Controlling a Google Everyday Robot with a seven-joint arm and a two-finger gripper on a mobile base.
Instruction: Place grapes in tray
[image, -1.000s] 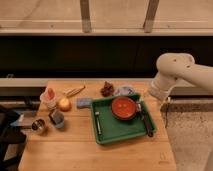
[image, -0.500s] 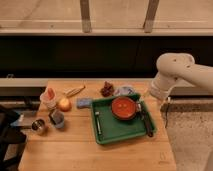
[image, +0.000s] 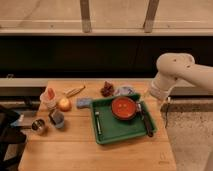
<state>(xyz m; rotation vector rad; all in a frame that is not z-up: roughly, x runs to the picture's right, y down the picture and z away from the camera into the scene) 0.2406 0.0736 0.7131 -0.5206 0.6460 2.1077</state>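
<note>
Claw (image: 156, 95) sits at the low end of the white arm, over the tabletop (image: 75, 150) near its far right corner, just past the tray's far right corner. Cannot tell how far open it is. Nothing seen in its hold.

Grapes (image: 106, 89): dark cluster on the tabletop near the far edge, just behind the tray's far left corner, not in the tray. From the claw they lie toward the left edge, along the far edge, with a pale bluish dish (image: 122, 91) between the two. The cluster looks compact, with no clear long axis. There is only one arm, so the reach probably has to pass over or behind that dish.

Tray (image: 117, 131): green, right-centre of the tabletop. Inside it are a red bowl (image: 123, 107) at the far end, a dark utensil (image: 146, 121) along the right side and a slim utensil (image: 98, 122) along the left. The near half of the floor is bare, the likely drop spot.

Left side: apple (image: 64, 104), clear cup (image: 48, 98) with something red in it, blue sponge (image: 84, 102), dark cup (image: 56, 118), metal can (image: 37, 126).

Task not started, as I judge it.
</note>
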